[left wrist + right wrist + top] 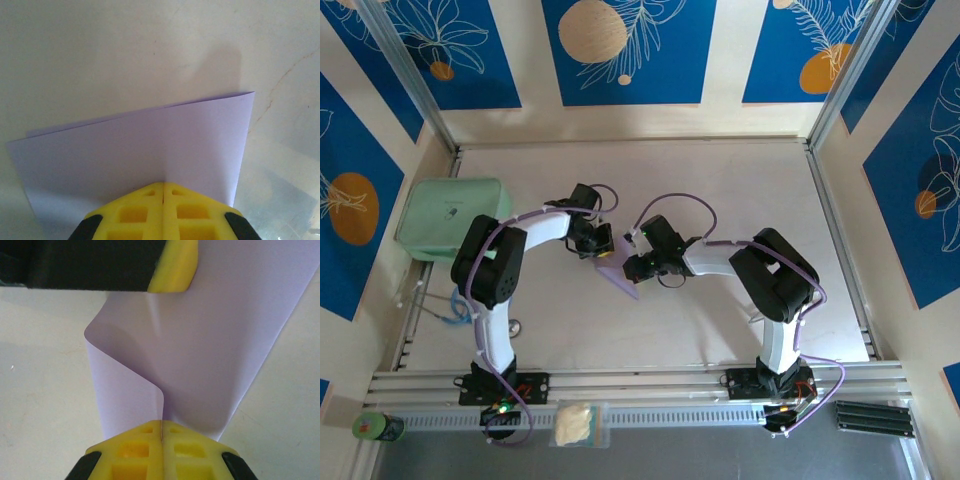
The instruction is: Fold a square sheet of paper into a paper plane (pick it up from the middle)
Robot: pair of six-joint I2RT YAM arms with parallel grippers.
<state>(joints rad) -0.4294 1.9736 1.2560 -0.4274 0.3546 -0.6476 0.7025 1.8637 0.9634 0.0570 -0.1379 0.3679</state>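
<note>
The square sheet of paper (pixel 620 276) is pale lilac and lies on the table's middle, held by both grippers. My left gripper (pixel 601 243) is shut, and in its wrist view the sheet (pixel 135 150) spreads out from its closed yellow fingertips (pixel 163 184), with a faint centre line. My right gripper (pixel 631 263) is shut on the sheet's near edge (pixel 162 426), which shows as a thin line between the pads. There the paper (pixel 215 355) bends in an S-curve, and one of the left gripper's yellow fingers (pixel 172 270) presses its far side. No paper plane shape is visible.
A mint-green rounded box (pixel 452 217) sits at the left of the table, by the left arm's elbow. A clear bag (pixel 575 424), a green can (pixel 375 428) and a black strip (pixel 870 418) lie along the front rail. Metal frame posts stand at the back corners.
</note>
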